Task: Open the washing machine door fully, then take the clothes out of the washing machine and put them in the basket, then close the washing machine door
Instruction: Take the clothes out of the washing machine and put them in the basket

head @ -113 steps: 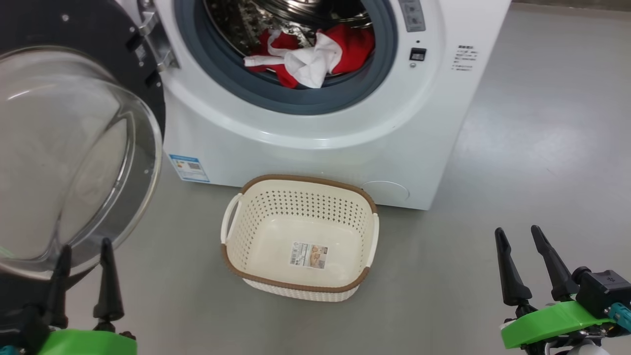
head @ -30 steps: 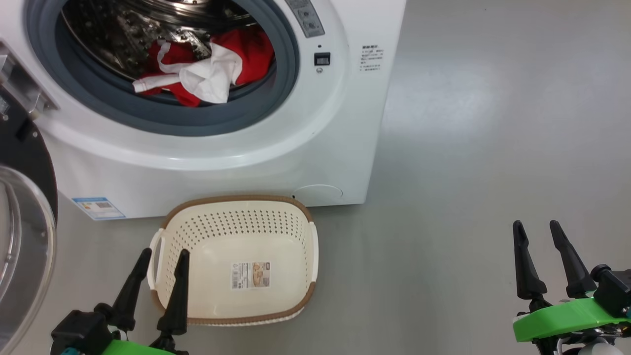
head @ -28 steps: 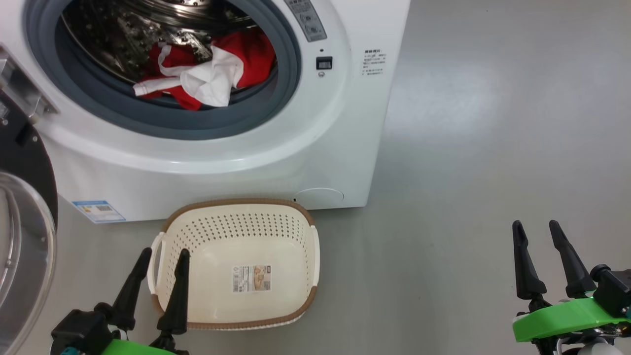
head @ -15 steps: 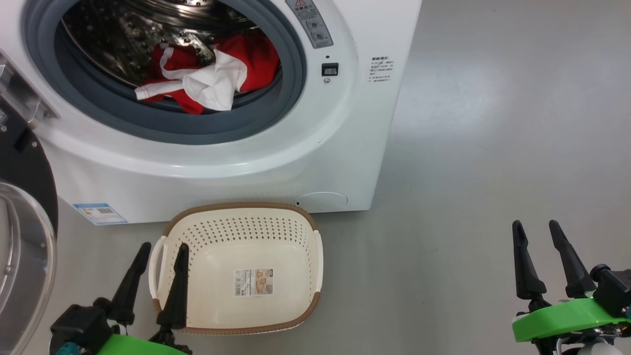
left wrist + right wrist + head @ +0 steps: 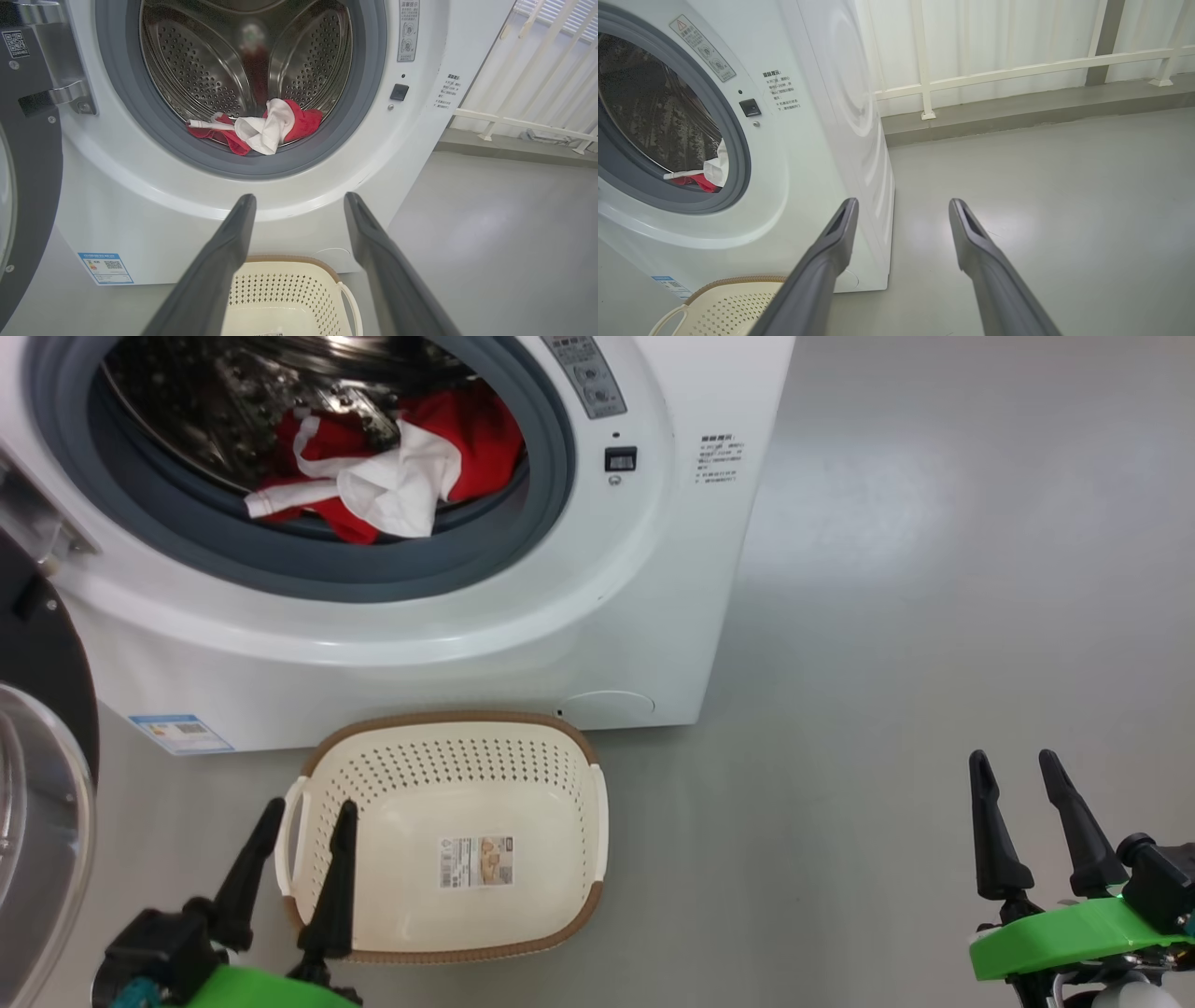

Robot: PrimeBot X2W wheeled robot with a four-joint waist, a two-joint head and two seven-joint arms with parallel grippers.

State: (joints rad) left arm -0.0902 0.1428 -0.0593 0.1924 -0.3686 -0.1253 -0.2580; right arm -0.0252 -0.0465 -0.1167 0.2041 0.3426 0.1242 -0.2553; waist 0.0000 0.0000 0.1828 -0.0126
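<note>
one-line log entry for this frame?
door open | clothes in drum | basket empty | left gripper open by basket | right gripper open over floor

Bright, even light is filling the room. Pale glare is spreading over the floor (image 5: 868, 523), and highlights are glinting on the drum (image 5: 196, 60). The washing machine (image 5: 420, 649) is blurring slightly in the head view; wrist views are bending straight edges.

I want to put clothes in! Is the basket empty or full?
Empty. The basket shows its bare bottom with just a sticker; the clothes lie inside the washing machine.
</note>
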